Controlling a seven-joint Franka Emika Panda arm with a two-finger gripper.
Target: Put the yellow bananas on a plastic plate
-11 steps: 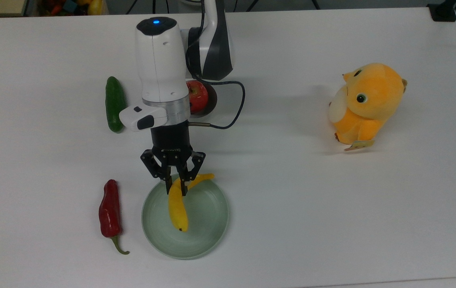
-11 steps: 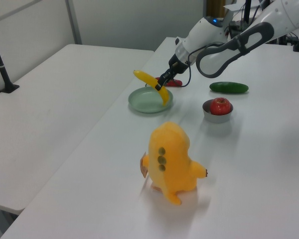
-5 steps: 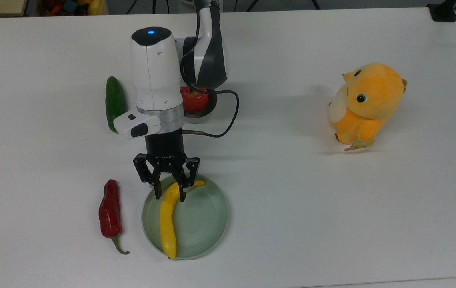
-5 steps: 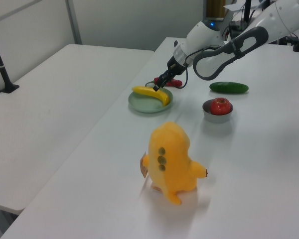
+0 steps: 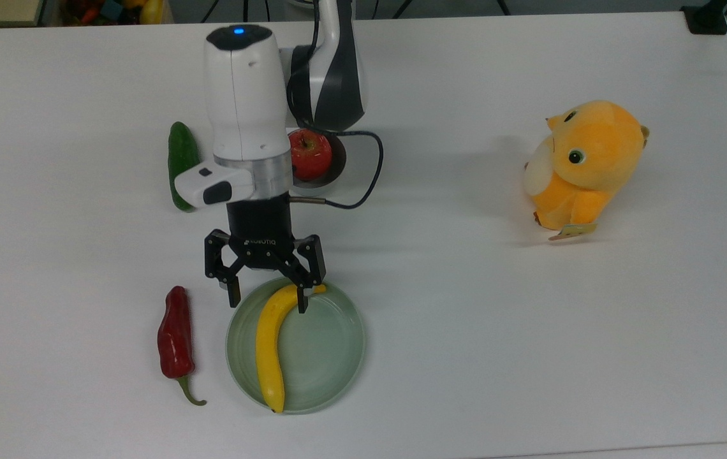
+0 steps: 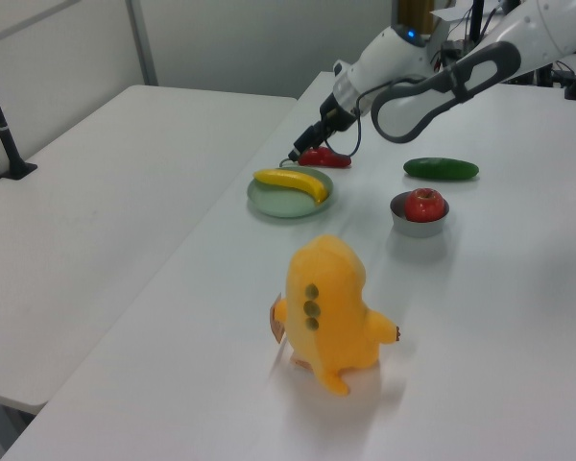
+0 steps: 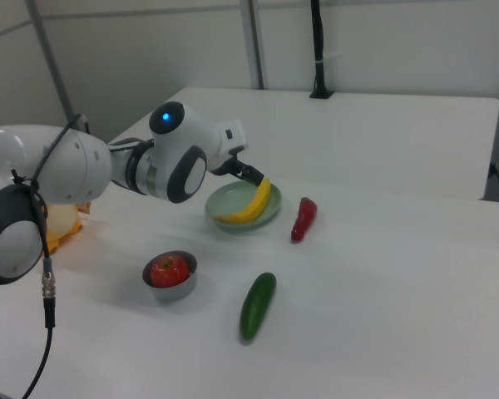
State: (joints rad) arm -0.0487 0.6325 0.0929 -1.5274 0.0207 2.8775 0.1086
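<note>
Banana (image 5: 269, 341) lies in plate (image 5: 331, 357), dark tip at rim farthest from fingers (image 5: 234, 294). Fingers spread, released, straddling stem end from above, holding nothing. Long axis runs straight away from fingers. Judgement: placement done; retreat upward.

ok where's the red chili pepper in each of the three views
Top view: the red chili pepper lies at lower left, just left of the plastic plate.
Left view: it sits in the upper middle, beyond the plate, partly behind the gripper.
Right view: it lies right of centre, to the right of the plate.
Shared landmark: the pale green plate holding the yellow banana, right next to the pepper in all three.
</note>
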